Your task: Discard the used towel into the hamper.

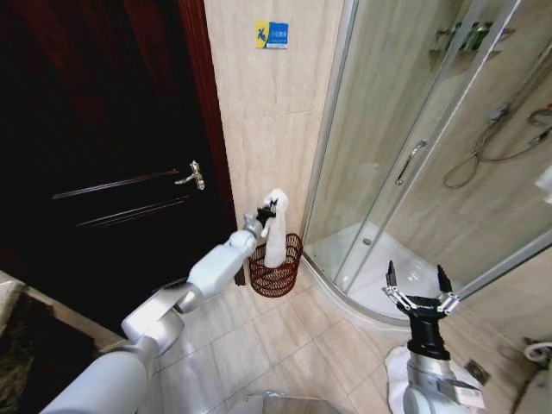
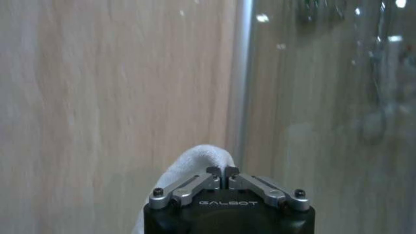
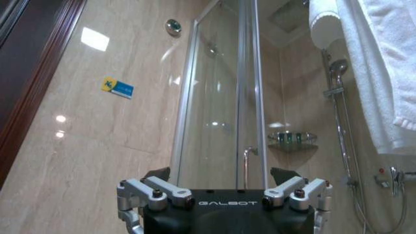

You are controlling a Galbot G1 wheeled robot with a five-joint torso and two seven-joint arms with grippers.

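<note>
Nearest to me, low on my right side, my right gripper [image 1: 419, 285] points upward with its jaws spread wide and nothing between them; from its wrist camera the same gripper [image 3: 223, 191] looks up at the tiled wall, the glass shower door [image 3: 221, 97] and a white towel hanging on a rack [image 3: 377, 68] off to one side. My left arm [image 1: 194, 285] stretches forward and away from me across the tiled floor [image 1: 285, 345] toward the corner between the dark wooden door [image 1: 103, 155] and the shower enclosure. At its end my left gripper [image 1: 267, 208] has its jaws pressed together, pinching the top of the used towel [image 1: 275, 228]; from that wrist I see my left gripper [image 2: 223, 171] closed on a white fold of the towel [image 2: 195, 158]. The towel hangs straight down from that grip, its lower end reaching inside the hamper [image 1: 276, 269], which stands on the floor against the beige wall, just beside the shower's curved frame.
</note>
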